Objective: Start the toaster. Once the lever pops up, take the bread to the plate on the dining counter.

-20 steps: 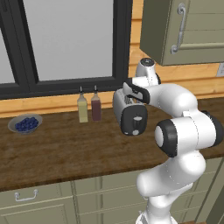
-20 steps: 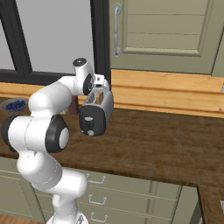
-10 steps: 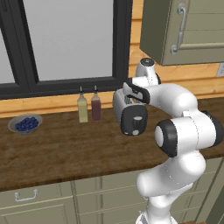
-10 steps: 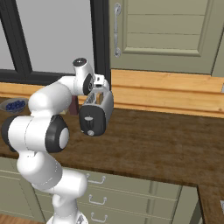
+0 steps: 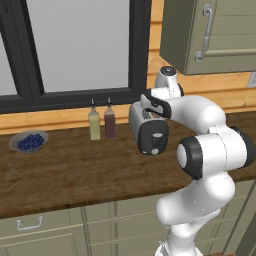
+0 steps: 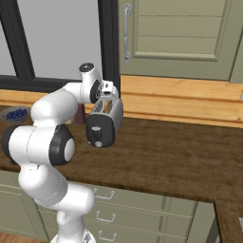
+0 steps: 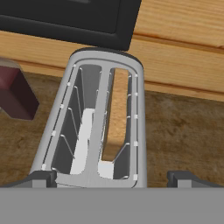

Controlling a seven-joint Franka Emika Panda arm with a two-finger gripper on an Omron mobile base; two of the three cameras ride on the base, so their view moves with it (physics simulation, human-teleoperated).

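The silver-grey toaster (image 5: pixel 150 134) (image 6: pixel 103 124) stands on the wooden kitchen counter (image 5: pixel 75 170), its black end panel facing the robot. From above, the toaster (image 7: pixel 101 109) shows two slots. The bread (image 7: pixel 117 118), a tan slice, stands in the right-hand slot. My gripper (image 7: pixel 113 179) (image 5: pixel 149 113) (image 6: pixel 110 100) hovers just over the toaster's top, open, one dark fingertip (image 7: pixel 41 178) on each side of it and nothing between them. The plate and the dining counter are out of view.
Two bottles, one yellowish (image 5: pixel 94 124) and one dark red (image 5: pixel 109 122) (image 7: pixel 15 94), stand left of the toaster. A grey bowl of blueberries (image 5: pixel 29 141) (image 6: pixel 14 114) sits further left. A window frame and a wall cabinet (image 5: pixel 210 35) rise behind.
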